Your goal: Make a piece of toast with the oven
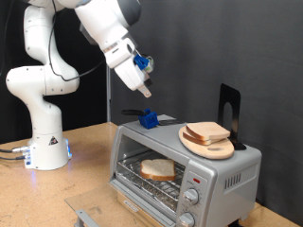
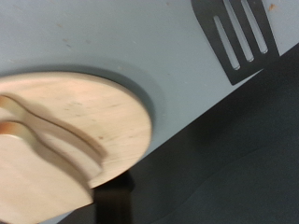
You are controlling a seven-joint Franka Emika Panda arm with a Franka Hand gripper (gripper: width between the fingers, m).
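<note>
The oven (image 1: 222,175) stands at the exterior view's lower right, silver-grey, with two round knobs (image 1: 190,204) and a red light on its front. One piece of toast (image 1: 157,169) lies on the wire rack inside. My gripper (image 1: 146,92) hangs in the air above the oven's left end, pointing down, with nothing between its fingers. It touches nothing. A round wooden board (image 1: 223,148) on the oven's top carries the remaining bread slices (image 1: 206,131). The wrist view shows the board (image 2: 84,117) and the oven's grey top (image 2: 112,37); my fingers do not show there.
A blue object (image 1: 149,118) and a black slotted spatula (image 2: 238,37) lie on the oven's top. A black upright stand (image 1: 229,107) rises behind the board. The arm's white base (image 1: 43,132) stands on the wooden table (image 1: 38,199) at the exterior view's left.
</note>
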